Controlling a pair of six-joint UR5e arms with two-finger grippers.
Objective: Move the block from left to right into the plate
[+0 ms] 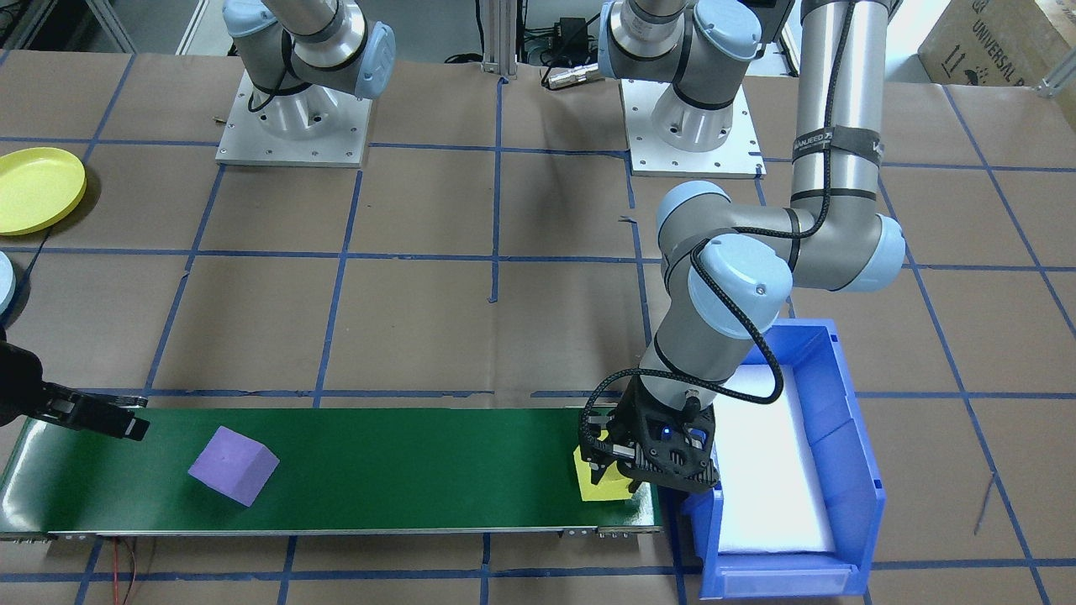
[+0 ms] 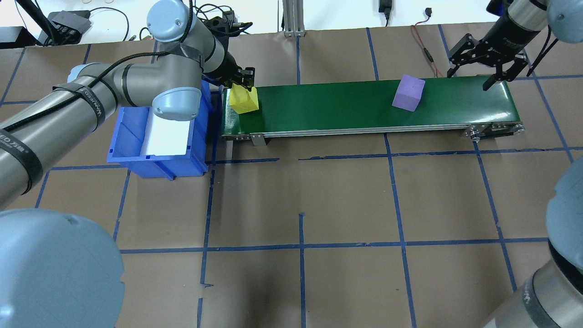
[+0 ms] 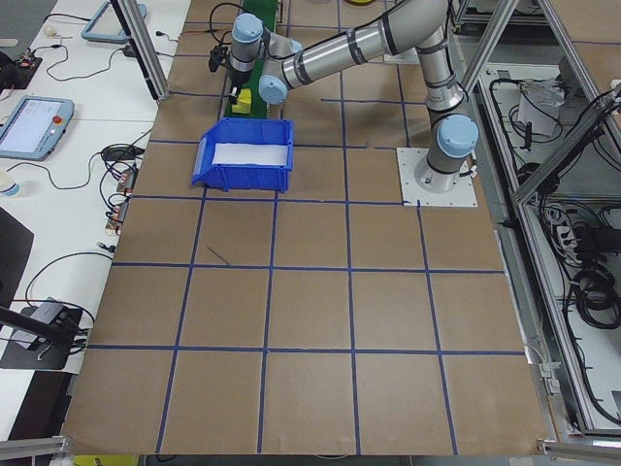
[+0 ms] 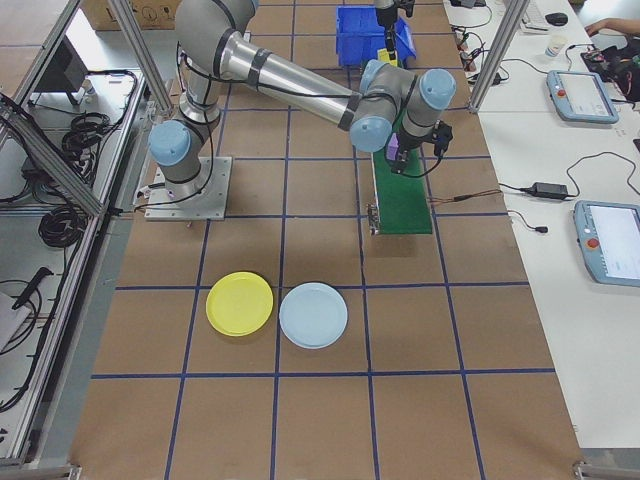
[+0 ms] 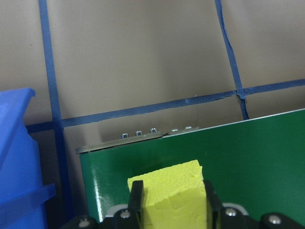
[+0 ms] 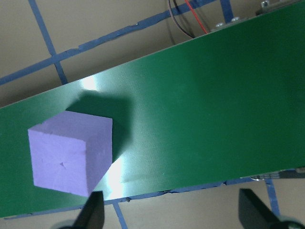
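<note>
A yellow block sits at the bin end of the green conveyor belt. My left gripper is shut on it; in the left wrist view its black fingers press both sides of the yellow block. A purple block lies loose on the belt toward the other end. My right gripper hovers open past it over that end, and the right wrist view shows the purple block beyond its spread fingers. The yellow plate lies on the table on the robot's right.
A blue bin with a white liner stands right beside the belt's left end, under the left arm. A light blue plate lies next to the yellow one. Red and black wires trail off the belt's right end.
</note>
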